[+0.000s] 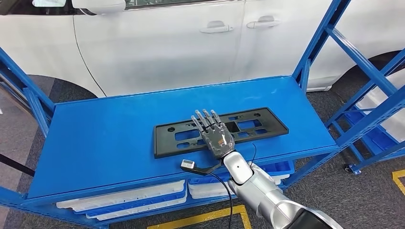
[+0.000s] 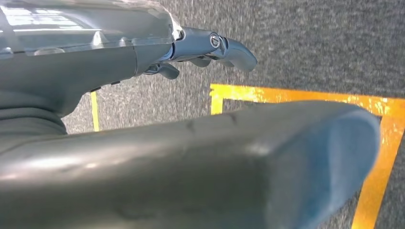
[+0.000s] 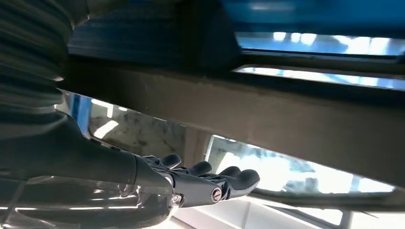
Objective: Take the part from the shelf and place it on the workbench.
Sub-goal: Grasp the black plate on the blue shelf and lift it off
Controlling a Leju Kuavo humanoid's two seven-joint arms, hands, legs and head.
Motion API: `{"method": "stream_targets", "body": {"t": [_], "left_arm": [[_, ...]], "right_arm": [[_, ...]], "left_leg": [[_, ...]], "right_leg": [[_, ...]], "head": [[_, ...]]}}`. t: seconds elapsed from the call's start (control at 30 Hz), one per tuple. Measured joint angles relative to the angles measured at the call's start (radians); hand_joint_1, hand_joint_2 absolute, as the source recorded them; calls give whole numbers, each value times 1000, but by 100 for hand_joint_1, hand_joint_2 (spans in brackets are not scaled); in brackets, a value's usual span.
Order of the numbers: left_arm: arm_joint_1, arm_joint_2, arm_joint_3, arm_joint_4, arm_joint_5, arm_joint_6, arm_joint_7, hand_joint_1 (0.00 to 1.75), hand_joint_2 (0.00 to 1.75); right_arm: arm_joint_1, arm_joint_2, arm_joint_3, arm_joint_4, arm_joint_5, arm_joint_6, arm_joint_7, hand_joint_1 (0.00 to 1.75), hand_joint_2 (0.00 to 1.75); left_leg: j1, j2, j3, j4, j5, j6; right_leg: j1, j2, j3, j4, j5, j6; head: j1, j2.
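A flat black plastic part (image 1: 267,125) with several cut-outs lies lengthwise on the blue shelf top (image 1: 105,138), right of the middle. My right hand (image 1: 216,135) is stretched flat over the part's middle, fingers straight and slightly spread, pointing away from me, holding nothing. In the right wrist view the part's dark frame (image 3: 286,114) runs close beside the extended fingers (image 3: 224,183); I cannot tell whether they touch it. My left hand (image 2: 210,45) hangs over grey floor with nothing in it, fingers loosely extended.
A white car (image 1: 157,43) stands right behind the shelf. Blue uprights and braces (image 1: 317,40) rise at the shelf's right end, and another at the left. White and blue trays (image 1: 124,198) fill the level below. Yellow floor tape (image 2: 382,157) lies under the left hand.
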Motion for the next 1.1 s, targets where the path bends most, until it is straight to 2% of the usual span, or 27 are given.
{"method": "stream_targets", "body": {"t": [0.03,0.07,0.1,0.13,0.17,0.23,0.27,0.33,0.4,0.43,0.47,0.5,0.57,0.6,0.63,0.73,0.8,0.83,0.9,0.93,0.97,1.0,1.07,1.1], "left_arm": [[0,0,0,0,0,0,0,0,0],[0,-1,-1,0,0,0,-1,0,0],[-1,-1,-2,0,0,0,-2,0,0],[-1,-2,-2,0,0,0,-4,0,0],[-1,-2,-2,0,0,0,-7,0,0],[0,-1,-3,0,0,1,-11,0,0],[1,-1,-3,0,1,1,-13,0,0],[1,1,-3,0,2,2,-16,0,0],[2,1,-3,0,4,2,-19,0,0],[2,1,-2,0,4,2,-20,0,0],[3,1,-2,0,5,2,-22,0,0],[3,2,-2,0,6,3,-23,0,0],[2,3,-2,0,9,4,-27,0,0],[1,4,-2,0,10,4,-28,0,0],[1,4,-2,0,10,4,-29,0,0],[1,4,-2,0,10,4,-29,0,0],[0,3,-2,0,10,2,-37,0,0],[-1,3,-2,0,10,0,-47,0,44],[-1,3,-2,0,9,-4,-84,0,131],[0,3,-2,0,9,-5,-107,0,175],[0,3,-2,0,11,-4,-128,0,175],[0,3,-2,0,13,-1,-143,0,175],[0,3,-2,0,15,6,-161,0,175],[0,3,-2,0,14,8,-163,0,175]], "right_arm": [[-13,2,-2,19,3,0,11,35,175],[-26,3,-4,38,4,2,26,79,175],[-38,4,-5,56,5,5,45,122,175],[-49,4,-5,75,4,11,65,166,175],[-58,4,-8,94,3,19,83,175,175],[-75,1,-18,125,-1,36,97,175,175],[-83,0,-23,139,-2,43,95,175,175],[-95,-3,-31,162,-6,54,81,175,175],[-98,-3,-37,182,-8,59,62,175,175],[-98,-3,-40,190,-9,59,54,175,175],[-98,-3,-43,197,-9,59,46,175,175],[-99,-3,-46,202,-9,59,41,175,175],[-100,-3,-52,209,-10,59,33,175,175],[-102,-2,-54,212,-10,59,31,175,175],[-104,-2,-56,214,-10,59,29,175,175],[-110,-2,-63,219,-7,57,15,175,175],[-112,-1,-71,222,-2,57,5,175,175],[-111,-1,-76,223,0,57,1,175,175],[-110,0,-83,226,1,57,-5,175,175],[-108,0,-87,227,0,55,-12,175,175],[-108,1,-92,228,-3,52,-21,175,175],[-108,1,-98,228,-7,48,-32,175,175],[-109,4,-115,227,-25,39,-63,175,175],[-110,6,-125,225,-40,34,-83,175,175]], "left_leg": [[-1,-1,2,0,0,-1],[-3,-1,3,1,-2,-3],[-4,-1,3,2,-2,-6],[-5,-2,2,3,-2,-11],[-5,-2,1,2,-2,-16],[-4,-1,0,3,-4,-27],[-4,-1,-5,18,-16,-32],[-1,0,-43,105,-68,-40],[3,0,-105,238,-127,-48],[5,0,-125,279,-135,-51],[6,0,-128,282,-124,-54],[8,0,-111,244,-95,-55],[11,0,-46,105,-30,-54],[11,0,-22,52,-12,-49],[10,-1,-10,22,-6,-44],[8,-2,-9,14,-5,-23],[10,-1,-7,6,0,-10],[11,-1,-7,4,2,-6],[9,-1,-9,4,3,-2],[9,-1,-10,4,3,-2],[8,-1,-9,5,2,-2],[8,-2,-8,5,1,-3],[8,-4,-4,5,-1,-6],[6,-5,-4,7,-3,-10]], "right_leg": [[2,0,37,-75,38,-7],[5,-1,73,-148,66,-14],[8,-2,98,-202,82,-19],[11,-3,109,-230,87,-22],[13,-3,111,-237,85,-24],[10,-3,112,-245,91,-31],[7,-4,115,-250,94,-35],[2,-5,119,-258,100,-41],[2,-5,118,-257,99,-44],[2,-5,118,-256,99,-44],[2,-4,118,-254,97,-43],[1,-3,118,-251,95,-41],[2,-2,117,-242,89,-34],[3,-1,115,-237,86,-29],[5,0,112,-234,84,-24],[5,2,109,-232,84,-8],[2,1,93,-193,55,1],[0,0,69,-143,26,5],[-2,0,2,-7,-35,11],[-3,0,-23,42,-48,13],[-4,0,-32,55,-40,13],[-4,0,-21,29,-15,11],[-4,0,44,-109,58,2],[-1,-1,73,-173,81,-3]], "head": [[0,0],[0,0],[0,0],[0,0],[0,0],[0,0],[0,0],[0,0],[0,0],[0,0],[0,0],[0,0],[0,0],[0,0],[0,0],[0,0],[0,0],[0,0],[0,0],[0,0],[0,0],[0,0],[0,0],[0,0]]}}
